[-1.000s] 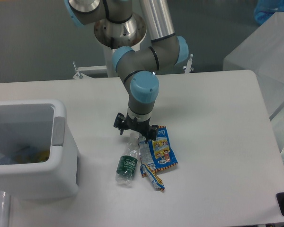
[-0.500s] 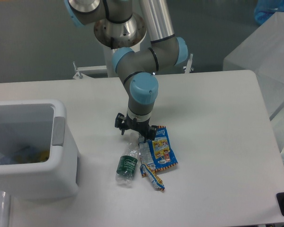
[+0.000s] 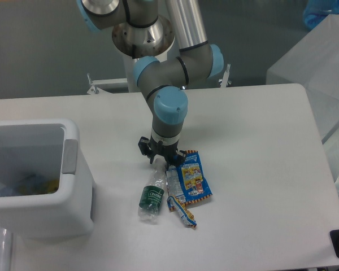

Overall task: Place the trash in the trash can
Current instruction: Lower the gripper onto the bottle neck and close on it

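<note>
Hovering gripper (image 3: 161,164), grip state unclear | crushed clear bottle (image 3: 152,196) | flat glossy wrapper (image 3: 193,181)

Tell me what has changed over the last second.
The gripper turned slightly at the wrist and edged lower over the top of the crushed bottle; nothing taken hold of yet. The bottle, blue wrapper, twisted wrapper and trash can stayed put.

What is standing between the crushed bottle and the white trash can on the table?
Nothing visible. Only bare table lies between the crushed bottle and the trash can. The gripper hangs above the bottle's top.
</note>
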Motion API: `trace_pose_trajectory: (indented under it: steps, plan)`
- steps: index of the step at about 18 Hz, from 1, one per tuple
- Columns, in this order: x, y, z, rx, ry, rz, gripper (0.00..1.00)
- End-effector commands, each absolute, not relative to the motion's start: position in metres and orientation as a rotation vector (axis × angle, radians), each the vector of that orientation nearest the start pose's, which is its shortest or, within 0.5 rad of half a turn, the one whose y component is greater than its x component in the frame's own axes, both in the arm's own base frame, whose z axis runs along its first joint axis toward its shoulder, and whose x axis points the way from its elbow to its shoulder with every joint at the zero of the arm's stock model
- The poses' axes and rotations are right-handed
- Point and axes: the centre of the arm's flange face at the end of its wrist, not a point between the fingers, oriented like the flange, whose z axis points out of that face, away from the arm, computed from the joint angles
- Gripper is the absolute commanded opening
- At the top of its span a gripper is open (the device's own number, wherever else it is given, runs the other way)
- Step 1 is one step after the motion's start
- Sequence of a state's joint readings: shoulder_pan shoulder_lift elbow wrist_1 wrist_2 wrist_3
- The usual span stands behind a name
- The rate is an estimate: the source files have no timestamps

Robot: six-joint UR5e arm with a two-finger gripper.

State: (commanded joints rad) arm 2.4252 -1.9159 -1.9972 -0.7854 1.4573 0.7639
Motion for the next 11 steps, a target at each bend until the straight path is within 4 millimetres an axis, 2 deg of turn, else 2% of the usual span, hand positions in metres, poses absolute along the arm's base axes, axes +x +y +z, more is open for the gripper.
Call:
trace_pose_trajectory:
  steps: [11]
  plan:
    - [-0.311,0.457,0.209,-3.019,-0.139,-0.064,0.42]
